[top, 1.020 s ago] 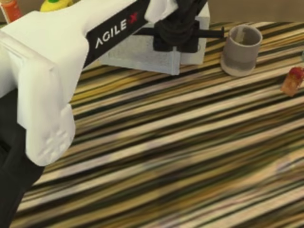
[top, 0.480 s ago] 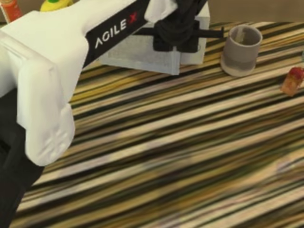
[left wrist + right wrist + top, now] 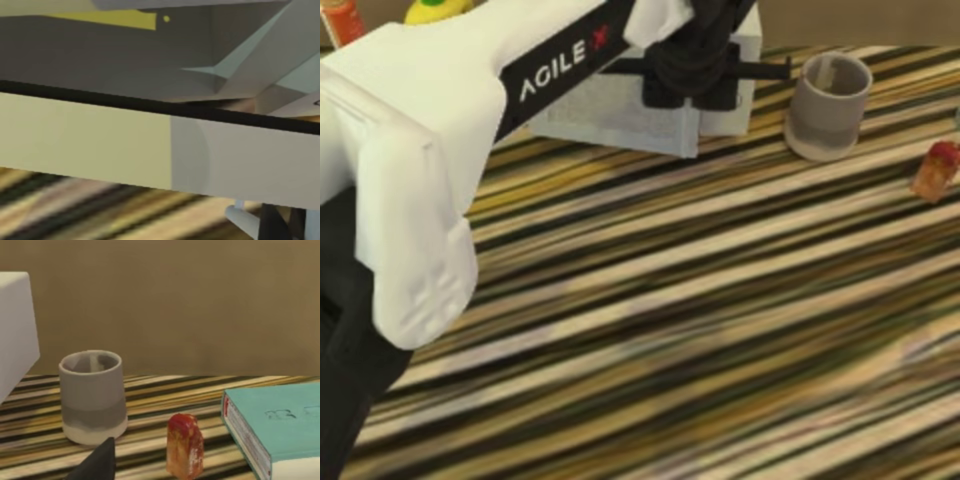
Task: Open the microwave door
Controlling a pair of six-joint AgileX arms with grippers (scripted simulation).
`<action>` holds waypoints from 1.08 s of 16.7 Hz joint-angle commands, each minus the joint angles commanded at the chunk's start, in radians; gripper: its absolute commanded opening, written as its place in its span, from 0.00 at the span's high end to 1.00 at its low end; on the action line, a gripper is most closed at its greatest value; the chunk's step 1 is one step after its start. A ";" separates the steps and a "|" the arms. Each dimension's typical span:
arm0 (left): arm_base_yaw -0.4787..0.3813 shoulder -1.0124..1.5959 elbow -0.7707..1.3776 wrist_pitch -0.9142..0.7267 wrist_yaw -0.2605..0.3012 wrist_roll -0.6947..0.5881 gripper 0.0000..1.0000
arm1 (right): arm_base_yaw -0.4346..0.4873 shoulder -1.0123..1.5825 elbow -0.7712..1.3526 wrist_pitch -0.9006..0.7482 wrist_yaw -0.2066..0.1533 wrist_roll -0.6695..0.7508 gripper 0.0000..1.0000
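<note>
Soft, even light falls over my striped worktop (image 3: 720, 300), without glare. Its stripes blur toward the near edge. My left wrist view is close and smeared.

the striped surface (image 3: 700, 330) lies bare across its whole near and middle stretch — a tool could sweep there freely. the crowding is along the far edge: the microwave (image 3: 745, 60) stands there with its door (image 3: 610, 115) swung out over the surface, and the left arm (image 3: 470, 120) reaches across from the left, covering much of it, with the left tool (image 3: 692, 75) at the door. just right of the microwave a grey mug (image 3: 828, 105) narrows the gap. further right stand a small red-orange block (image 3: 935, 172) and, beside it, a teal book (image 3: 275, 430).
</note>
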 joint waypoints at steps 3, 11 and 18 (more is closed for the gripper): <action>-0.008 0.005 0.000 0.001 0.005 -0.003 1.00 | 0.000 0.000 0.000 0.000 0.000 0.000 0.00; 0.006 -0.121 -0.214 0.114 0.041 0.088 1.00 | 0.000 0.000 0.000 0.000 0.000 0.000 0.00; 0.008 -0.134 -0.235 0.127 0.046 0.098 1.00 | 0.000 0.000 0.000 0.000 0.000 0.000 0.00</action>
